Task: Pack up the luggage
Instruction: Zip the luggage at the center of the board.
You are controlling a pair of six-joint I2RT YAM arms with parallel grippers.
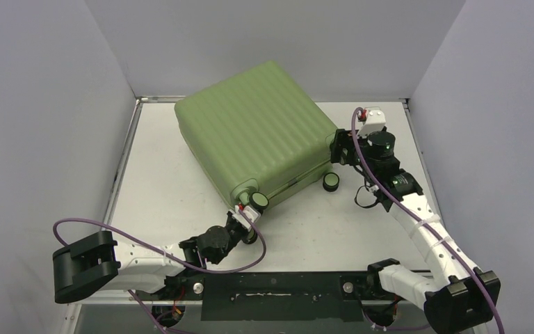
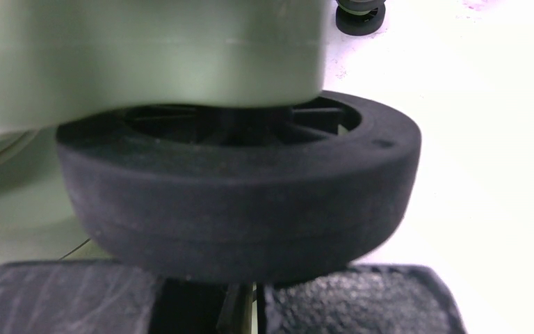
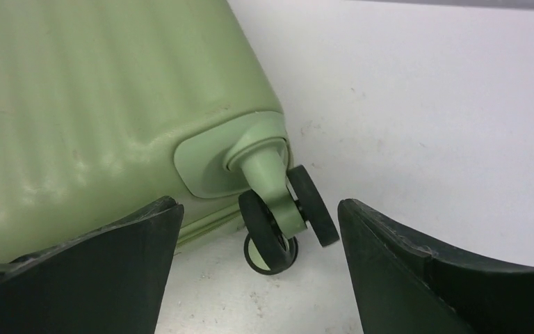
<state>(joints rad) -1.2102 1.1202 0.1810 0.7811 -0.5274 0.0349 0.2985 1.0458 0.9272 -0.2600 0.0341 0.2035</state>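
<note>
Right wrist view is showing right hand [image 3: 259,209] gaping empty, left hand [image 2: 208,296] nearly closed beside a wheel [image 2: 236,202]; rigid, slick luggage [image 3: 97,90] is probably needing corner holds.

Luggage wheel [image 3: 314,212] between spread fingers [image 3: 111,271]

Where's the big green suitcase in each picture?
Top external: the luggage sits mid-table, toward the back.
Left wrist: only its green edge, across the top.
Right wrist: it fills the upper left.
Shared landmark: the white table underneath.
</note>
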